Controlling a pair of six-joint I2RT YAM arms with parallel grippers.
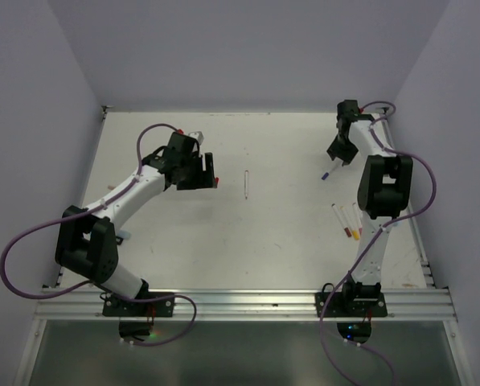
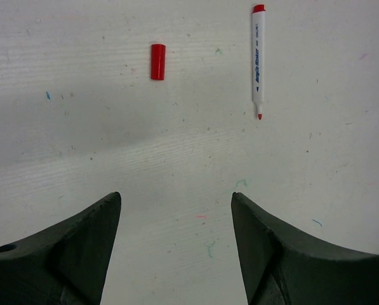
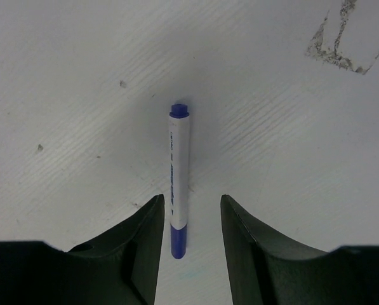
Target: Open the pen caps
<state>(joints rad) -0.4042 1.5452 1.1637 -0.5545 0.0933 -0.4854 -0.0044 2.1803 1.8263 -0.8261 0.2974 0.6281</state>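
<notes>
Already off, the red cap (image 2: 157, 61) lies flat on the worktop (image 2: 81, 146), to the left of the red pen (image 2: 258, 60) and apart from it. That pen's red tip is bare. The left tool (image 2: 175, 198) hovers on the same side of the red pen, its jaws spread wide with nothing between them.

Well to the right of the red pen, toward the far corner, the right tool (image 3: 191, 198) stands over a blue pen (image 3: 178, 171) whose blue cap (image 3: 178, 241) is on. Its jaws are apart, one either side of the capped end, with worktop showing in the gap on each side.

Also right of the red pen, but nearer the arm bases, three more pens (image 1: 339, 219) lie side by side with coloured caps on.
</notes>
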